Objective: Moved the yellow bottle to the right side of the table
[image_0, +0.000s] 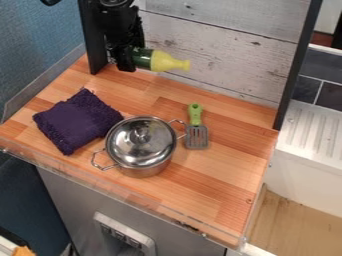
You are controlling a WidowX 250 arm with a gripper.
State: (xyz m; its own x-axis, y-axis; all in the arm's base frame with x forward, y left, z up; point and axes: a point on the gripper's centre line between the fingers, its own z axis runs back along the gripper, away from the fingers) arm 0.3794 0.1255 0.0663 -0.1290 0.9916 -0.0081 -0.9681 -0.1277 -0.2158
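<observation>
At the upper left, near the back board, the black gripper (125,59) hangs down from the top edge. It is shut on the yellow bottle (164,61), holding it by its dark green end. The bottle lies sideways, its narrow yellow neck pointing right, and appears raised above the rear of the wooden table (227,172). The gripper hides part of the green end.
A lidded metal pot (141,145) stands mid-table, with a purple cloth (77,120) to its left and a green-handled spatula (196,127) to its right. Behind rises a whitewashed board (227,45) between black posts. A white sink (310,145) adjoins on the right.
</observation>
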